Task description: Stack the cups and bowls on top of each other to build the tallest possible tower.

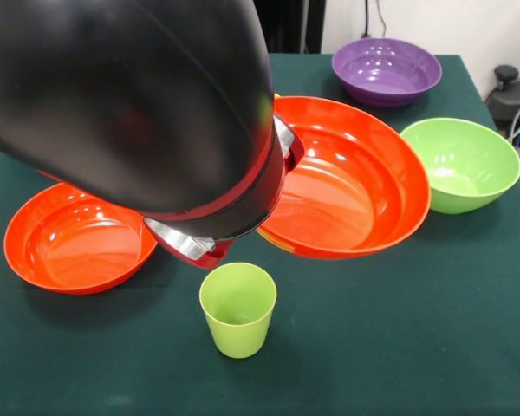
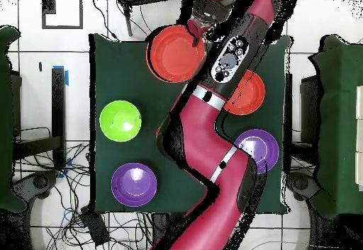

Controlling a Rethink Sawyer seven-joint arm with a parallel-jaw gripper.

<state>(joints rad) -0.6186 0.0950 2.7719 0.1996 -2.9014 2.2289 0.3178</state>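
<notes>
My gripper [image 2: 198,27] is at the table's edge and holds a wide orange bowl [image 1: 347,178] by its rim; the bowl is raised and tilted, and also shows in the overhead view [image 2: 172,52]. In the front view my black arm [image 1: 139,104] hides part of the gripper. A light green cup [image 1: 237,309] stands upright on the green cloth, just in front of and below the held bowl, apart from it. A second orange bowl [image 1: 74,243] rests on the table to the left. The other cups are out of view.
A light green bowl [image 1: 464,163] sits at the right and a purple bowl [image 1: 386,69] at the far side. The overhead view shows a second purple bowl [image 2: 264,144] partly under my arm. Cables and chairs surround the table.
</notes>
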